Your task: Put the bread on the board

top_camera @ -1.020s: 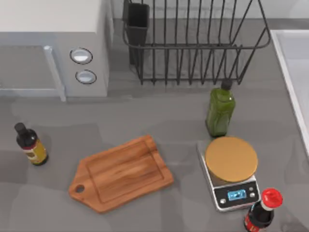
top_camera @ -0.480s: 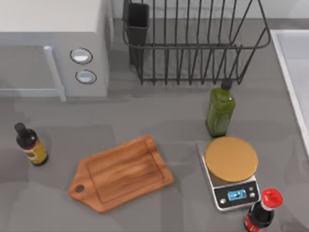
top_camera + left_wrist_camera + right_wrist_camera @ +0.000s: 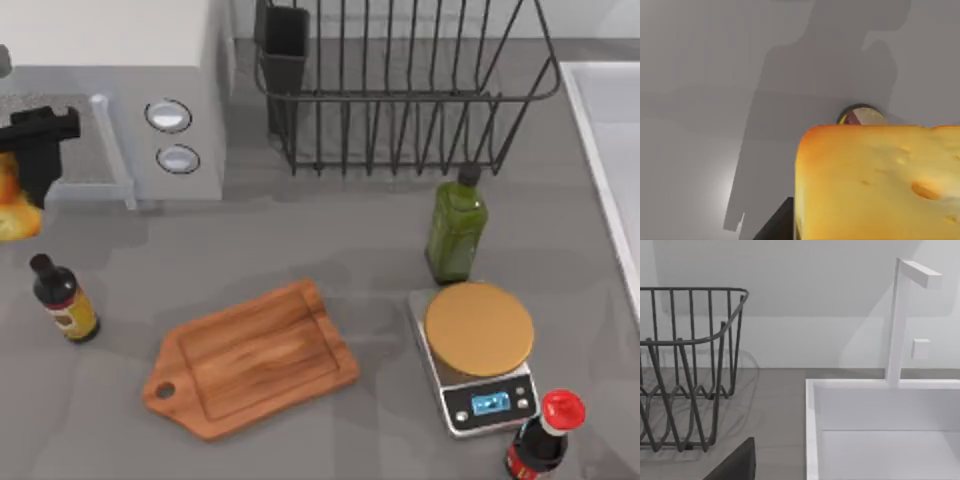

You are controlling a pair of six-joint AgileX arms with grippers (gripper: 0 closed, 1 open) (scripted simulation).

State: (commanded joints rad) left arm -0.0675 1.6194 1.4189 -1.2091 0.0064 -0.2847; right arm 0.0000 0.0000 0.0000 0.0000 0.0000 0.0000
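At top view's far left edge: left gripper point(image 3: 22, 190) clamped on the bread point(image 3: 14, 205), above the small dark bottle point(image 3: 62, 298).
Board point(image 3: 252, 358): table centre, bare, well apart from bread.
Left wrist view: bread point(image 3: 880, 182) close up, bottle label point(image 3: 861, 115) beneath.
Right wrist view: rack point(image 3: 687, 365), sink point(image 3: 880, 425); right gripper state, cannot tell.

I am counting three bottles on my table: one small dark bottle point(image 3: 62, 298) at the left, one green bottle point(image 3: 456, 228), and one red-capped bottle point(image 3: 543, 436). I am seeing one bread point(image 3: 18, 205), one board point(image 3: 250, 358), one scale point(image 3: 478, 353), one microwave point(image 3: 110, 95), one wire rack point(image 3: 400, 85) and one sink point(image 3: 880, 430).
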